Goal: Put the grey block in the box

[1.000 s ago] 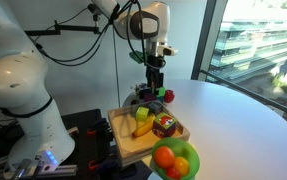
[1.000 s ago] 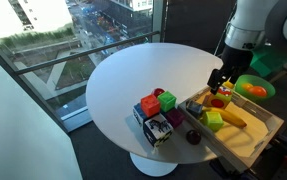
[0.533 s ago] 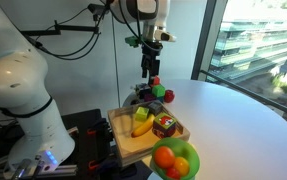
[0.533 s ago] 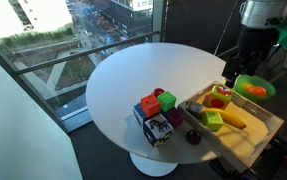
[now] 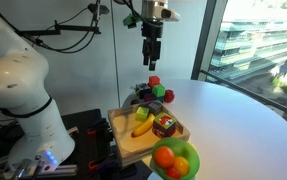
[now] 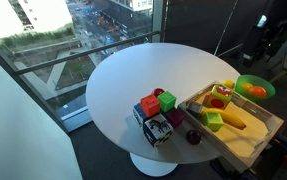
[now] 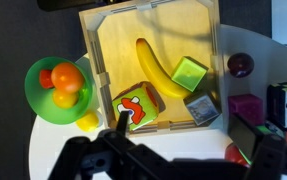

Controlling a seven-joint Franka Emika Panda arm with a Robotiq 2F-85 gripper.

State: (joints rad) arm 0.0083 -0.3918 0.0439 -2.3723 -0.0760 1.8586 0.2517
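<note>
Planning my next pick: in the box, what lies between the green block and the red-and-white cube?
A banana lies between the green block and the cube, as the wrist view shows.

We see an arm built of fat, glossy white shells with smooth rounded joints, and a short row of small blue lights glows low on its base. Thin black cables run along the upper links. The wrist is white with grey and dark parts, and below it the gripper is matt black. In the wrist view its 2 fingers show as dark, blurred, angular linkages.
</note>
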